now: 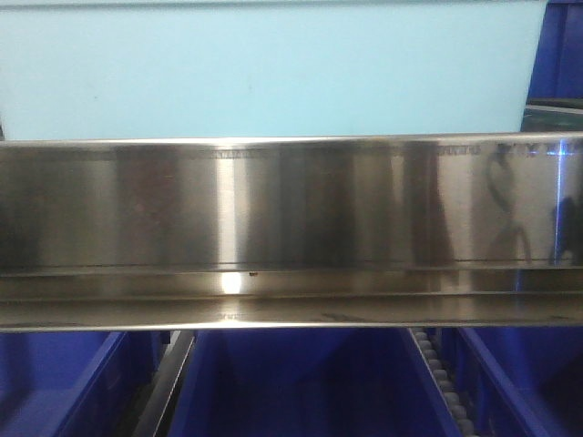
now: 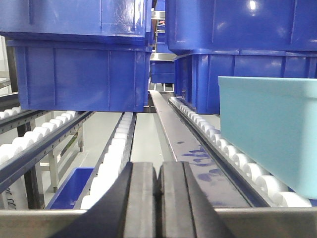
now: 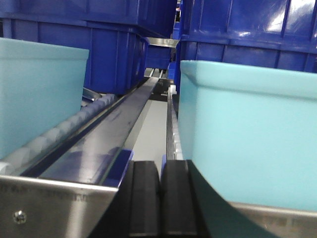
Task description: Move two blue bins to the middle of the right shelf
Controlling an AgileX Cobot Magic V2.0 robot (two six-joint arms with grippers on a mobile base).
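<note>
On the middle tier of the rack, above the steel front rail [image 1: 291, 209], a pale-blue bin wall [image 1: 273, 68] filled most of the front view. Lower dark-blue bins [image 1: 291, 382] sat on the tier beneath.

Right wrist view: the two pale-blue bins stood on the roller tracks, left bin [image 3: 34, 94] and right bin [image 3: 247, 134], apart, with a flat steel strip [image 3: 99, 134] between them. The right gripper [image 3: 159, 198] sat at the rail between the bins, fingers pressed together, gripping nothing.

Left wrist view: the left gripper [image 2: 157, 198] had its pads meeting along a thin seam, empty. One pale-blue bin [image 2: 270, 129] rested on a roller track to its right, not touching it; white rollers [image 2: 114, 148] ran to its left. Stacked dark-blue bins [image 2: 79, 74] stood further back on the tier.
</note>
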